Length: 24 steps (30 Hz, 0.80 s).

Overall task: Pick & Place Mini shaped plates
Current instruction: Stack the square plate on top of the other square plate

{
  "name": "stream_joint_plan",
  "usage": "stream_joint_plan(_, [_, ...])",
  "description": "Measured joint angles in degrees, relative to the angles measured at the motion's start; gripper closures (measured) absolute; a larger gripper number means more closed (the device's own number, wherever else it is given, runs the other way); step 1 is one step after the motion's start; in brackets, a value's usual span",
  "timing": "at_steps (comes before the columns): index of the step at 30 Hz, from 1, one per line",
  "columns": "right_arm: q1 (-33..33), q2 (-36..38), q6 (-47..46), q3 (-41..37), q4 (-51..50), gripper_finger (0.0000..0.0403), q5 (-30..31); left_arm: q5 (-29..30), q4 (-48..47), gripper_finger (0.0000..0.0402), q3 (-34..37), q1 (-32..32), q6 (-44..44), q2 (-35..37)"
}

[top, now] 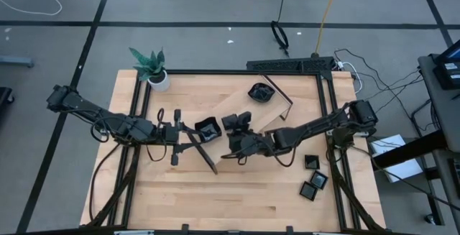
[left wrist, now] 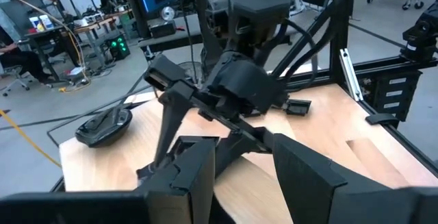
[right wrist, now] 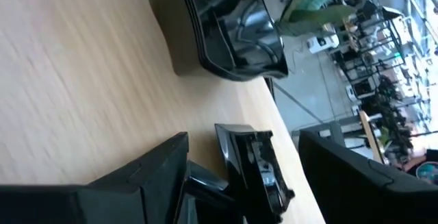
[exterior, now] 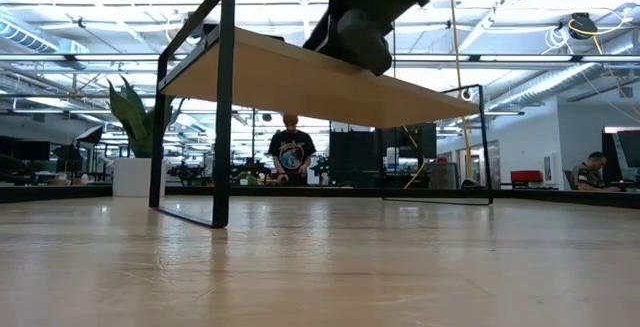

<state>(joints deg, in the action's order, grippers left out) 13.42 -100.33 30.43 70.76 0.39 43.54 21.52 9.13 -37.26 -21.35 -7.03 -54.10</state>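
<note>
Plates lay in three places. A wavy-edged dish (top: 237,120) sat at the near-left end of the wooden tray (top: 233,91). A wavy-edged dish (top: 260,92) sat at the tray's far end. Three small square dishes (top: 314,177) rested on the table (top: 215,199) near its right edge.

The right gripper (top: 233,147) hung at the tray's near side, its fingers spread wide around a dark boxy piece that could not be identified. The left gripper (top: 175,136) waited part open beside the tray's near-left rail (top: 198,147).

The step looked like a grasp at the boxy piece. Done well, it called for settling one finger inside a raised wall and one outside, then closing gently. A careless pinch could skate off the glaze.

The dishes were glossy black, thin-walled and slick. The tray was pale, matte, straight-grained wood on slim black metal rails.
</note>
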Motion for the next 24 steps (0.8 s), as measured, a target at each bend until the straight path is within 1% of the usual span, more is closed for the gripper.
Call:
stream_joint_plan(4, [-0.76,0.02,-1.44,0.0,-0.98,0.0144,0.04,0.0,0.0,0.025,0.0,-0.01,0.02,0.01])
stream_joint_plan(8, [-0.82,0.02,-1.21,0.0,-2.19,0.017,0.02,0.0,0.02,0.025,0.0,0.0,0.02,0.0])
stream_joint_plan(15, [-0.82,-0.09,-1.24,-0.04,-2.56,0.0234,-0.14,0.01,0.04,0.025,0.0,0.01,0.01,0.01])
stream_joint_plan(24, [-0.86,-0.22,-1.2,-0.2,-2.86,0.0327,-0.09,0.02,0.04,0.025,0.0,0.01,0.02,0.01])
